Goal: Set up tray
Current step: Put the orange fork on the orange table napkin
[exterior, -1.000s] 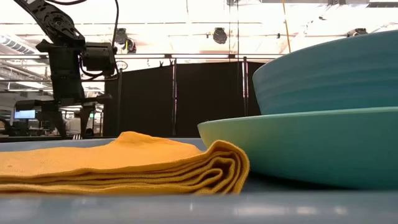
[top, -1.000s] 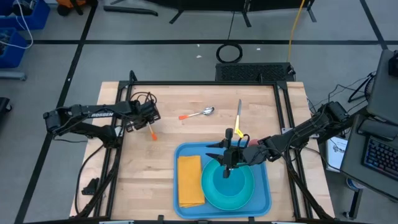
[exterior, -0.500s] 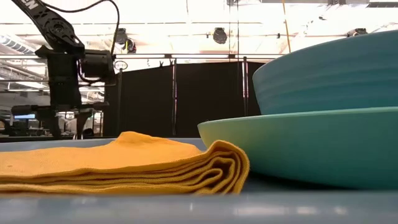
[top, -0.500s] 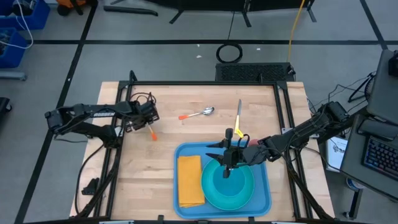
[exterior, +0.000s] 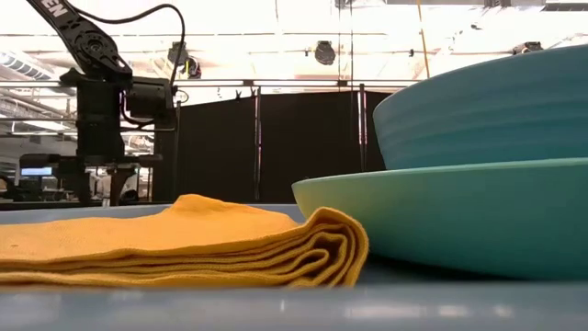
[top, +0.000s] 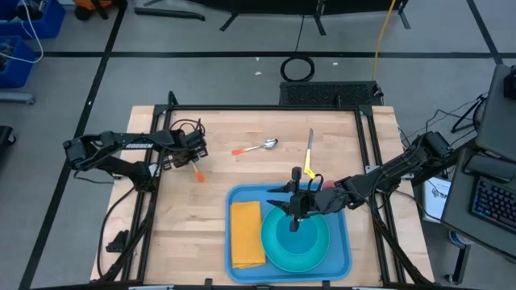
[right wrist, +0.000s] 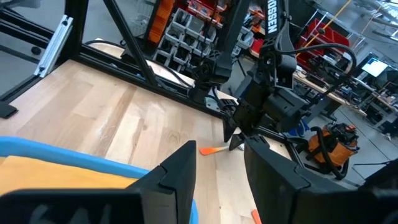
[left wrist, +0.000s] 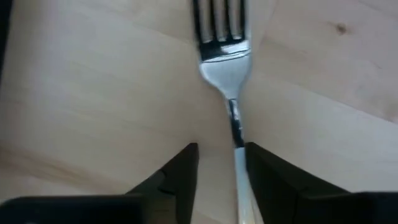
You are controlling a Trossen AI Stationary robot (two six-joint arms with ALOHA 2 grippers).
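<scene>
Fingers of the left gripper [left wrist: 219,163] stand narrowly apart astride the neck of a steel fork with an orange handle [left wrist: 225,56], low over the pale wooden table [top: 218,165], well apart from the large flat blue plastic tray [top: 242,197]. The right gripper [top: 292,223], jaws partly open and empty, hangs over the tray, which holds a folded yellow cloth [top: 247,234] and a round turquoise plate [top: 316,256] bearing a darker blue bowl [top: 300,235].

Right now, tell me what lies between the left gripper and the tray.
In the high view, only bare wood separates the left gripper, down over the orange-handled fork, from the tray. The spoon lies farther back, off that line.
</scene>
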